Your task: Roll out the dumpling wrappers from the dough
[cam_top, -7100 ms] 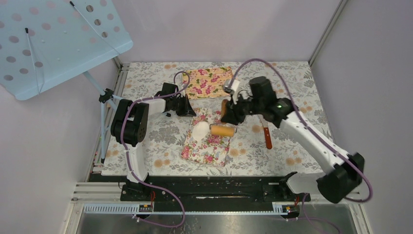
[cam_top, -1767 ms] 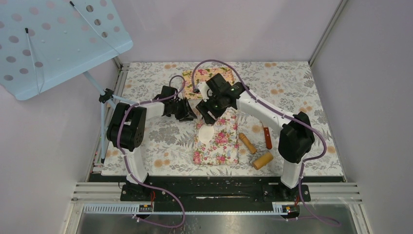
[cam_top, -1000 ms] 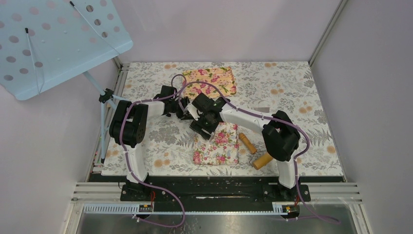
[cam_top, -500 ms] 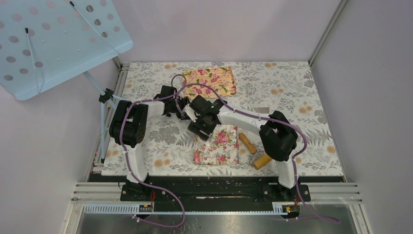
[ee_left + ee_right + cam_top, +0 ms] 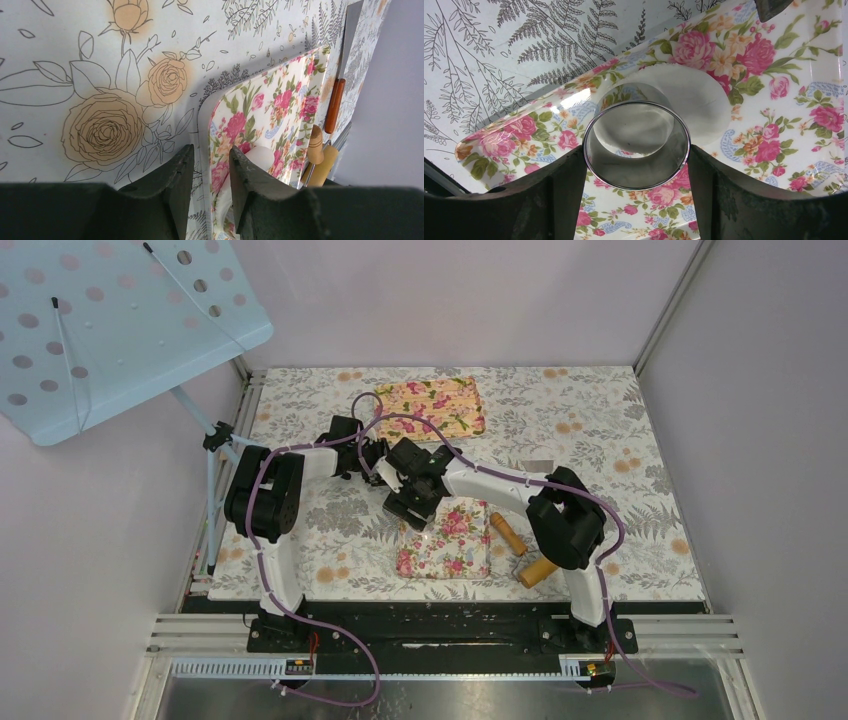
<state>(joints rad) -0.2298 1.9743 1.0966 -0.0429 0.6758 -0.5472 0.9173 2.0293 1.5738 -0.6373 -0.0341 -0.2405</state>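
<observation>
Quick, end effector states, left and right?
Left end effector: part open astride the floral board's rim.
Right end effector: closed on the metal ring, over the flattened dough.

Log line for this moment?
right gripper: holds metal ring over flattened dough, contact unclear | left gripper: part open astride floral board edge | roller: unheld

Metal ring [image 5: 636, 172] gleams mirror-smooth; dough [image 5: 696, 92] looks matt, floral board [image 5: 774, 125] glossy, roller [image 5: 322, 167] wooden.

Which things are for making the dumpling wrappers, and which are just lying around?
For the job: flattened dough; metal ring in right gripper; near floral board, between left gripper's open fingers; wooden roller, not held.
Lying about: knife; far floral board.
</observation>
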